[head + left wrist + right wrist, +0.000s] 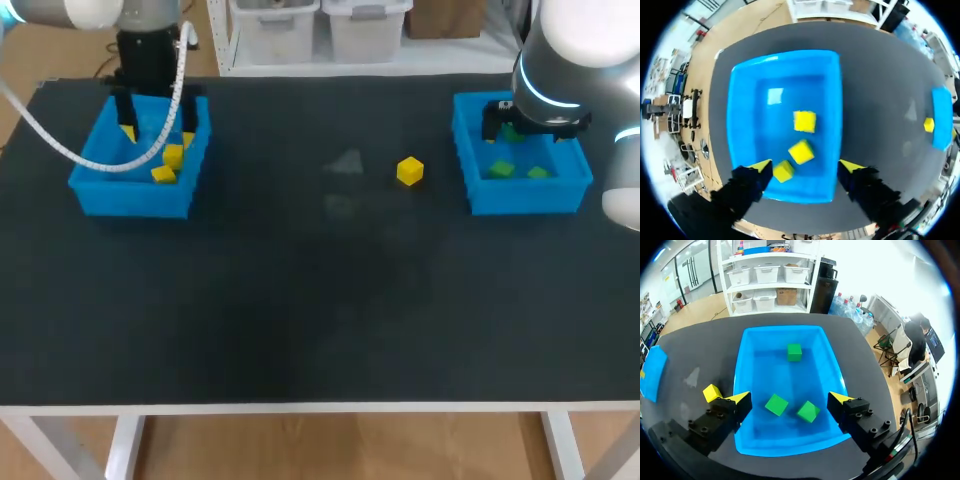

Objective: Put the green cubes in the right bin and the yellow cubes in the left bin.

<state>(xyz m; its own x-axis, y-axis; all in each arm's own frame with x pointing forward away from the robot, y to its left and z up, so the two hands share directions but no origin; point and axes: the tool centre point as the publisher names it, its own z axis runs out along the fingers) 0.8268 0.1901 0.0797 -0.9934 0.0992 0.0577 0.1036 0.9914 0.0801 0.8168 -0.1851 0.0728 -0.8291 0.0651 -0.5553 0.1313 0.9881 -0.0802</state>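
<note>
The left blue bin [130, 200] holds three yellow cubes [804, 121] [801, 151] [783, 171]. My left gripper [806, 167] hangs over this bin, open, with nothing between its fingers. In the right blue bin [525, 195] lie three green cubes [794, 352] [776, 404] [808, 411]. Above them my right gripper [790, 399] stands open and empty. One loose yellow cube [409, 171] sits on the black table, a little left of the right bin; the right wrist view has it beside the bin's wall [712, 392].
The black tabletop [320, 300] stretches wide between the bins and toward the front edge. Both arms stand at the back, each over its own bin.
</note>
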